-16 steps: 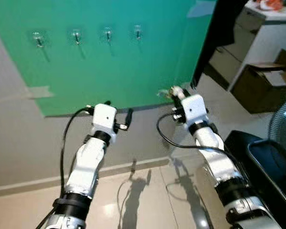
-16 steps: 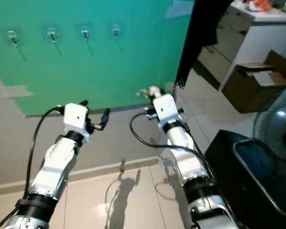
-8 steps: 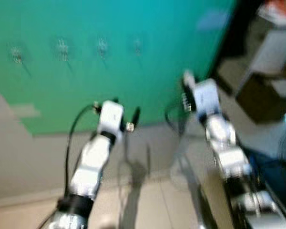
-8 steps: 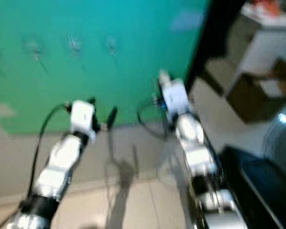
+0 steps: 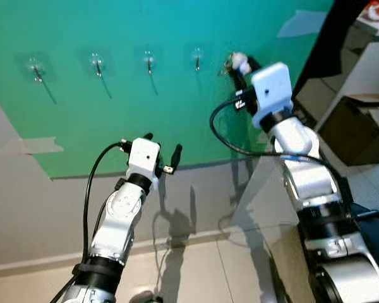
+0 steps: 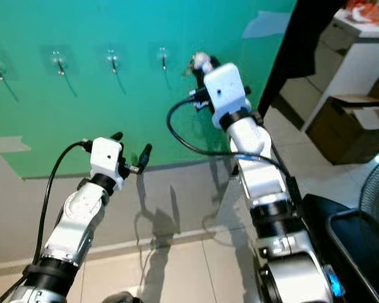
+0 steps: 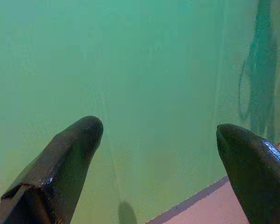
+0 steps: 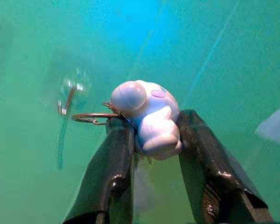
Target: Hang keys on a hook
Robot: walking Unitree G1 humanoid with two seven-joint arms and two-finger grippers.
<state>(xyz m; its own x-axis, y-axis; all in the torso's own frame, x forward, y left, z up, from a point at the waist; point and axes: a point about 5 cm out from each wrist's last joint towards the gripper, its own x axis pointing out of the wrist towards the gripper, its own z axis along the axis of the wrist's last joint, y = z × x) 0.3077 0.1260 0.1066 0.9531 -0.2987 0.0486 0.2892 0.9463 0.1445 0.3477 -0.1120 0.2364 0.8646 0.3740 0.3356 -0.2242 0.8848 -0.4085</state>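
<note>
Right gripper [image 8: 151, 140]: raised high against the green wall [image 5: 126, 95], fingers [image 8: 109, 177] pinched on the keys [image 8: 147, 116], one on each side of the white figure-shaped fob.
Keys: held in the right gripper, off the floor, close to the wall; the metal key ring [image 8: 91, 116] sticks out sideways from the fob toward the nearest hook [image 8: 67, 95]. Ring end is still a little to the right of that hook, with a clear gap (not seen looped over it).
Hooks: four small clear stick-on hooks in a row on the green wall; the one nearest the keys is the rightmost hook [image 5: 197, 58]. The other three hooks [image 5: 97, 62] hang bare.
Left gripper [image 7: 158, 140]: lower, near the bottom edge of the green wall, fingers spread wide apart with nothing between them, pointed at the wall.
Left arm [image 5: 123, 214]: bent upward from the lower left, a black cable [image 5: 91, 183] looping beside it.
Surroundings: tiled floor [image 5: 196, 265] below the wall; a cardboard box [image 5: 357, 120] and a white cabinet [image 5: 360, 50] off to the right (well apart from the hooks).
</note>
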